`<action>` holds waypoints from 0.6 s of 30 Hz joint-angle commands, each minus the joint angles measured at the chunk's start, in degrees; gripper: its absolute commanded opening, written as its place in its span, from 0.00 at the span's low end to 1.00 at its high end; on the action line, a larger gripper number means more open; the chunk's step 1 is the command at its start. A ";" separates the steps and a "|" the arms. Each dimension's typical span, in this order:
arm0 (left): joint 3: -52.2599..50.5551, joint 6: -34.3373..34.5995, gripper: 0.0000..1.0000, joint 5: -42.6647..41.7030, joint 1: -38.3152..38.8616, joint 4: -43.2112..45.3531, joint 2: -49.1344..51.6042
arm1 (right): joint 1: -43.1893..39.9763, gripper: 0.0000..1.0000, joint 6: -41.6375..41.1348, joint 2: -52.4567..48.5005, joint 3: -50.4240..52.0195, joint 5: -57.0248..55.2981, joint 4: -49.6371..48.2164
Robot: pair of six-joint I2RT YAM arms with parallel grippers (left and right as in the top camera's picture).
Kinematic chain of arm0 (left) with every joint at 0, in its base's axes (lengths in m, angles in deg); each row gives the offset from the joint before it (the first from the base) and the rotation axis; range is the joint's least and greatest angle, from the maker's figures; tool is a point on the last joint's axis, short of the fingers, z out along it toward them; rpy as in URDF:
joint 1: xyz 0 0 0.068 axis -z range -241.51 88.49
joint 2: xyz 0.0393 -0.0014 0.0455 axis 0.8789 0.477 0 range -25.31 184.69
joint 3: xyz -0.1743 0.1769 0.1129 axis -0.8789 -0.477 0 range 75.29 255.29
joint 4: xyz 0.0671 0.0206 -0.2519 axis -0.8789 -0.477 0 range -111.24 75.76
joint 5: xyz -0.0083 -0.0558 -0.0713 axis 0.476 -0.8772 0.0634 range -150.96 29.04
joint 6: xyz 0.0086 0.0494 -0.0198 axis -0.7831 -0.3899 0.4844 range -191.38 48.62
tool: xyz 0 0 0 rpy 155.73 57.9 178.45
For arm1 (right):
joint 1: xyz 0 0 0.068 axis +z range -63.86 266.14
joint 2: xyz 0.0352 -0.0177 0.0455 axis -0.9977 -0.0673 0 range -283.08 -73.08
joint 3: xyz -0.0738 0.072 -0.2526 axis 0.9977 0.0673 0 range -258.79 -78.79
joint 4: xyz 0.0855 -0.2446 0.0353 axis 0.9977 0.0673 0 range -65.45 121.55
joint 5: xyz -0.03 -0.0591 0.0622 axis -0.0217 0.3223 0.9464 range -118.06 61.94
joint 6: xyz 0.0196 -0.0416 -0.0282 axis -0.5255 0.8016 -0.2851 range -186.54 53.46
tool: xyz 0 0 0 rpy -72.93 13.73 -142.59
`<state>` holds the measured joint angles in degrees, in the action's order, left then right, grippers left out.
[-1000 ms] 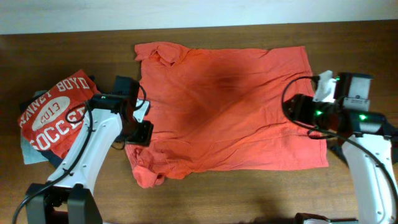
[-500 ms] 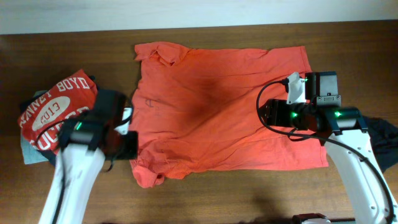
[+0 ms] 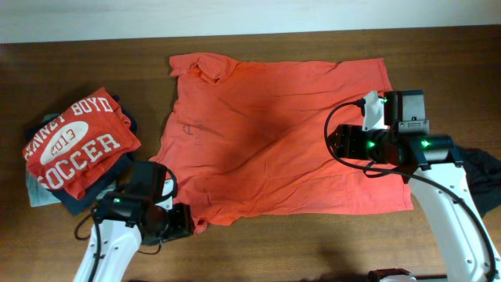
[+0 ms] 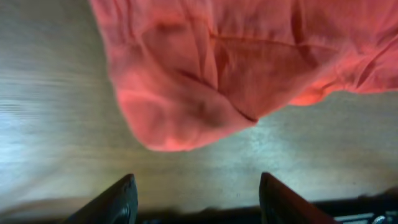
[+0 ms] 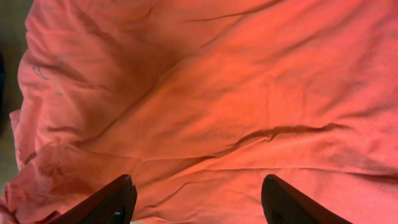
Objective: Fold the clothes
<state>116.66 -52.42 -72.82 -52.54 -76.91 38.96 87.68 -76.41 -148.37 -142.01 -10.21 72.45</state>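
- The orange shirt is laid flat at the middle of the desk;
- The left gripper and right gripper are held spread, nothing pinched;
- The sleeve may be missed by the left gripper closing on bare wood; a bunched fold would follow.

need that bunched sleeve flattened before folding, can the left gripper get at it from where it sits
Probably yes. The left gripper is open and faces the bunched sleeve of the orange shirt, with only bare table between them and nothing in the way.
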 commanded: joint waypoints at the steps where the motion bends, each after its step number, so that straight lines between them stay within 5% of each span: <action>1: -2.82 2.71 0.62 -3.15 -0.15 2.56 0.59 | 0.33 0.70 0.66 -0.09 -0.11 -0.98 0.15; 12: -10.36 4.22 0.59 -2.97 -0.15 16.06 4.52 | 0.33 0.70 0.66 -0.09 -0.11 -1.73 1.05; 16: -10.03 4.42 0.09 -7.74 -0.15 16.83 5.42 | 0.33 0.70 0.66 -0.09 -0.11 -3.10 1.49; 18: -8.98 4.39 0.01 -10.62 -0.15 16.41 5.35 | 0.33 0.70 0.66 -0.09 -0.11 -3.13 1.64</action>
<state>106.62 -48.16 -77.91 -52.54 -60.28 44.18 87.68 -76.39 -148.37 -142.01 -11.94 73.92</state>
